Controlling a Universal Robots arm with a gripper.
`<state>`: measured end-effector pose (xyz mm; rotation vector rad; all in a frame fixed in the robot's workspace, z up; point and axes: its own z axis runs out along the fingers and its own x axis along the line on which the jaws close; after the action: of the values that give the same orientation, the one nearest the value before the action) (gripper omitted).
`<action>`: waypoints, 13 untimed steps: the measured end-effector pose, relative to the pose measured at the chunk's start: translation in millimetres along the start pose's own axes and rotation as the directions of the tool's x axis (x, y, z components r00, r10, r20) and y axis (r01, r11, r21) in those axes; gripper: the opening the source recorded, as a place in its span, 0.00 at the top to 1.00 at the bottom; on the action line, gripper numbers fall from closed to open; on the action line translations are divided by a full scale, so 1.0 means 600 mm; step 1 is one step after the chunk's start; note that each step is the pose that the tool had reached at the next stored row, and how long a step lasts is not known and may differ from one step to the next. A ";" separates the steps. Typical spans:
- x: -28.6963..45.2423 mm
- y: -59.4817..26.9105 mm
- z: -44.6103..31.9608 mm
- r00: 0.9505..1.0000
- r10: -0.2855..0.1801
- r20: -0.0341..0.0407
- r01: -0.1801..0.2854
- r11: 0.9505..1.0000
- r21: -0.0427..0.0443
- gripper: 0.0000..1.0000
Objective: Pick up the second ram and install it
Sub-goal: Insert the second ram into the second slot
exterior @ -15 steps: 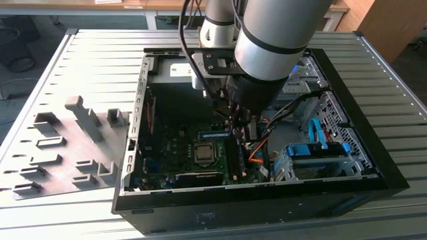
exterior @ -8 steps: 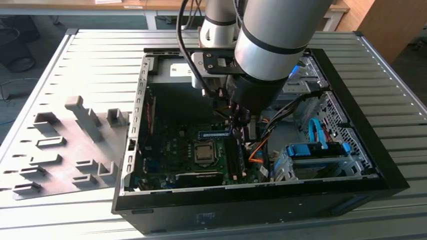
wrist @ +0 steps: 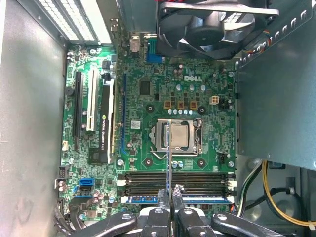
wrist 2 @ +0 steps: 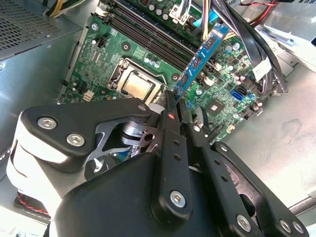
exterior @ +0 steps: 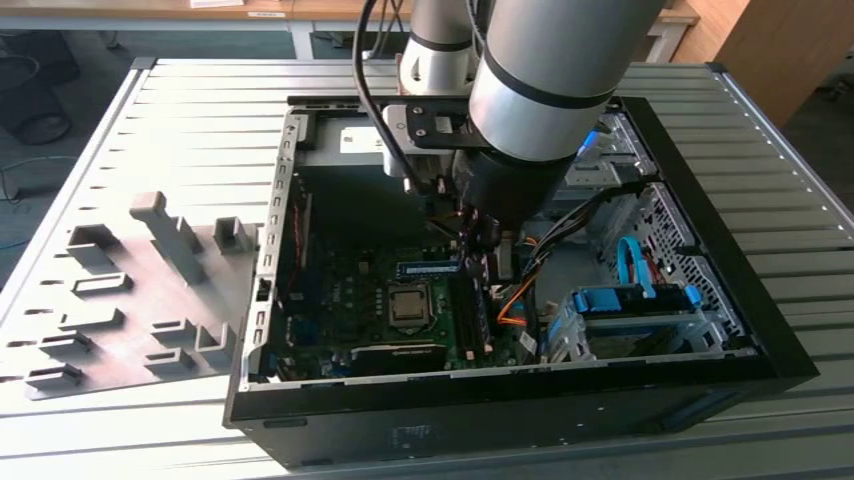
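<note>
Fingers (wrist 2: 172,143) of the gripper (wrist 2: 176,101) clench the second ram (wrist 2: 200,61) by one end, holding it over the motherboard (wrist: 163,74) near the CPU socket (wrist: 183,136), inside the open computer case (exterior: 467,420) on the table (exterior: 200,110); grey holder blocks (exterior: 154,225) stand at the exterior view's left.

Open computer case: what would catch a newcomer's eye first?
The black pincer, shut on a thin blue-green memory stick with dark chips, hangs over the green motherboard. The silver square processor sits in its socket on that board. In the exterior view, the grey robot arm reaches into the open black computer case.
</note>
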<state>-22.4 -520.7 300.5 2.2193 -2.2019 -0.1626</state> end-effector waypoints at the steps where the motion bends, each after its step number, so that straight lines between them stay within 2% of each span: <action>1: 0.000 0.000 0.000 1.000 0.000 0.000 0.000 1.000 0.000 0.86; 4: 0.000 0.000 0.000 1.000 0.004 0.000 -0.004 1.000 0.000 0.86; 7: 0.000 0.000 0.000 0.999 0.045 0.004 -0.045 0.999 0.003 0.86; 13: 0.000 0.000 0.001 0.993 0.119 0.010 -0.119 0.993 0.007 0.86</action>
<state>-22.3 -520.6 300.1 2.0876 -2.3355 -0.1637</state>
